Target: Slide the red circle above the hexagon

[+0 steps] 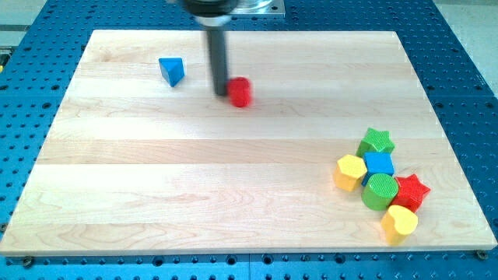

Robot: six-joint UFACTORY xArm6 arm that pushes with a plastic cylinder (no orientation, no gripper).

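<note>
The red circle (241,91), a short cylinder, lies on the wooden board (194,179) near the view's top centre. My tip (221,93) is just left of it, touching or almost touching its left side. The yellow hexagon (350,171) sits at the view's lower right, on the left side of a cluster of blocks, far from the red circle.
The cluster holds a green star (377,141), a blue cube (379,164), a green circle (380,191), a red star (412,191) and a yellow heart (400,222). A blue triangle (173,71) lies alone at the view's upper left.
</note>
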